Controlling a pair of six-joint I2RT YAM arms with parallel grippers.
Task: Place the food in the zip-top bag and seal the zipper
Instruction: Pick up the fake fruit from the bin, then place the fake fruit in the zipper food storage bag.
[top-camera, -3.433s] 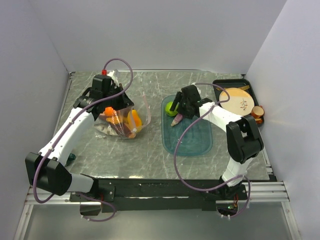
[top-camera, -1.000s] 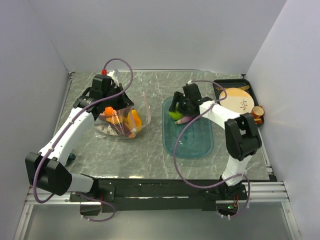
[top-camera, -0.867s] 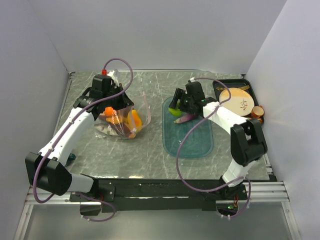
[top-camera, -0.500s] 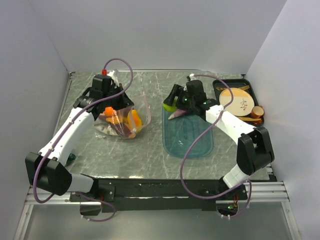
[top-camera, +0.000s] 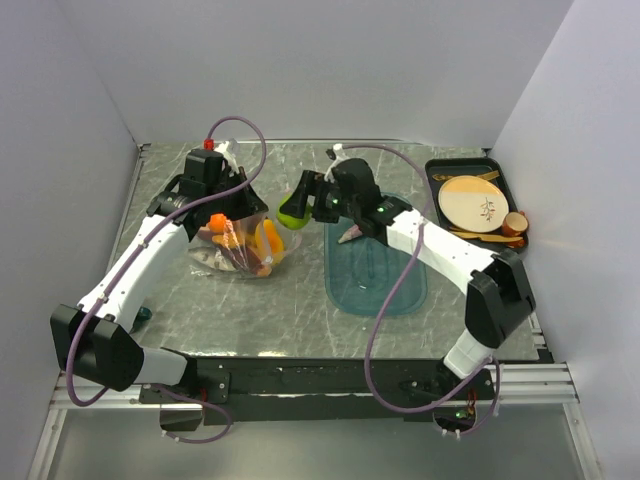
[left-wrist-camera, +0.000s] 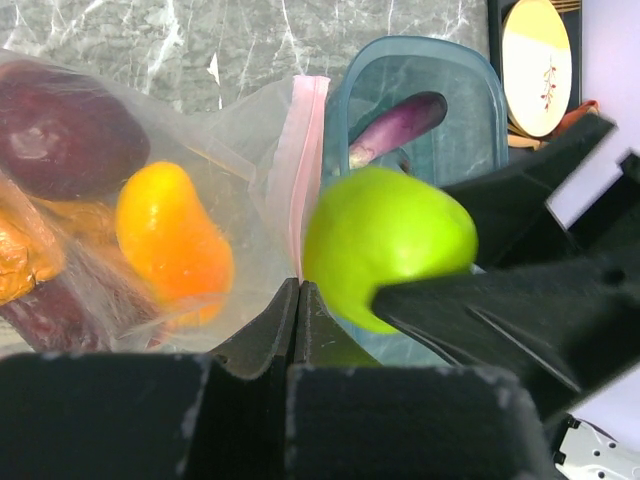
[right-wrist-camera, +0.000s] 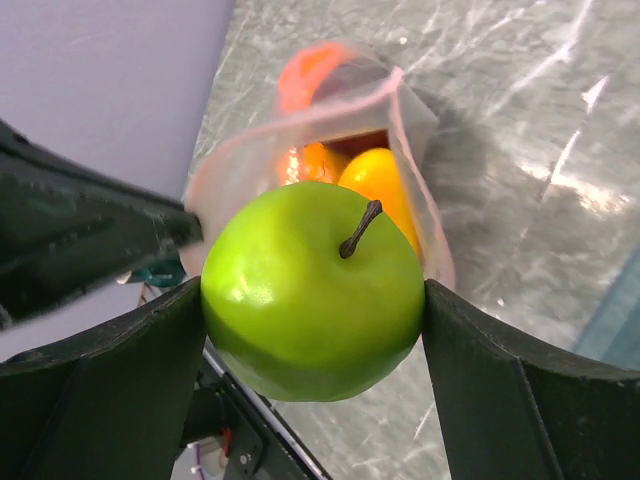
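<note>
My right gripper is shut on a green toy apple and holds it in the air just right of the zip-top bag's open mouth. The clear bag has an orange piece, a dark red piece and other food inside. My left gripper is shut on the bag's edge, where the pink zipper runs down to its tips. A purple eggplant lies in the teal tray.
A black tray with a beige plate and cups stands at the back right. The grey walls close in on the left, back and right. My right arm stretches across the teal tray's far end.
My right gripper has lifted the green apple off the teal tray and carried it left to the bag's mouth. The left gripper and the bag have stayed put.
</note>
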